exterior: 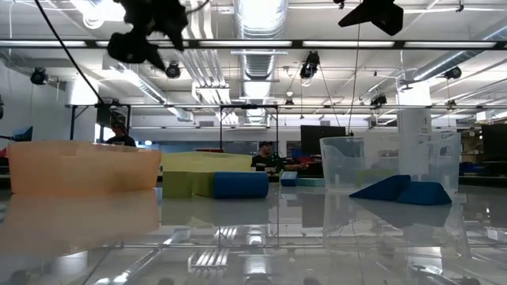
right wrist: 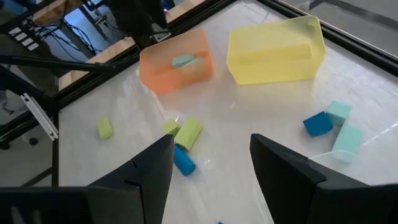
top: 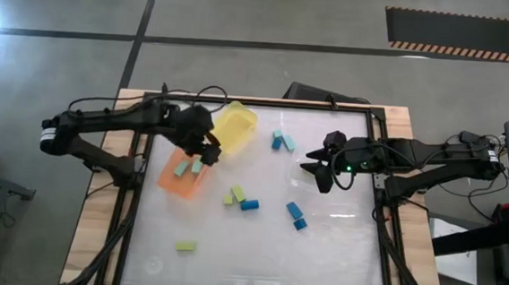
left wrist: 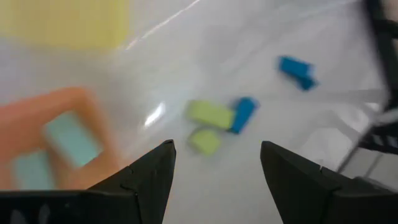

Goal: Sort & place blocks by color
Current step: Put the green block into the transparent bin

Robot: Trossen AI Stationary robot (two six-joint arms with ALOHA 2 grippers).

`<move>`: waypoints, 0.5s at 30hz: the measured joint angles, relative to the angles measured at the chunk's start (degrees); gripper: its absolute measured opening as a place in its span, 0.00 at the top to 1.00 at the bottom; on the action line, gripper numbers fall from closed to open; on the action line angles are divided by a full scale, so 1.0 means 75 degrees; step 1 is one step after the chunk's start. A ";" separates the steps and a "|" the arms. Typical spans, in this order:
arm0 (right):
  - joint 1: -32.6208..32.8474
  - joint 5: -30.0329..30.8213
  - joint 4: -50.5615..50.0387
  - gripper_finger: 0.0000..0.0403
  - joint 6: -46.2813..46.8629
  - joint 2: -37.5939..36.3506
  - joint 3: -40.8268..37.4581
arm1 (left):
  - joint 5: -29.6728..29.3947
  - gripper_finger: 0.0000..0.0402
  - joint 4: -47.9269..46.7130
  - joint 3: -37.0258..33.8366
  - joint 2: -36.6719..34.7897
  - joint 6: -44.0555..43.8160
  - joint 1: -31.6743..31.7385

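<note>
White table (top: 255,259) carries orange bin (top: 178,180), yellow bin (top: 235,128), scattered blocks (top: 240,197).

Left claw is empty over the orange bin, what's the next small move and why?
Probably swing the open left claw toward the green blocks in the middle of the table: the orange bin already holds two teal ones, and these still need sorting.

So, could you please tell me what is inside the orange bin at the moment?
The orange bin holds two light teal blocks. The left tool hangs over its rim near the yellow bin, so anything beneath it there cannot be seen.
</note>
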 joint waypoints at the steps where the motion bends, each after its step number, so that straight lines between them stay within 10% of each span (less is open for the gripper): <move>1: -0.0002 0.0016 0.0008 0.50 0.0000 -0.0002 -0.0001 | -0.0087 0.45 0.0299 0.0000 -0.0042 0.0022 -0.0245; 7: -0.0001 0.1782 0.1316 0.50 0.0014 0.0126 -0.0020 | -0.0642 0.45 0.1461 0.0000 -0.0204 0.0132 -0.1665; 15: -0.0003 0.1990 0.2119 0.50 0.0049 0.0140 -0.0015 | -0.0920 0.45 0.2214 -0.0006 0.0147 0.0243 -0.3054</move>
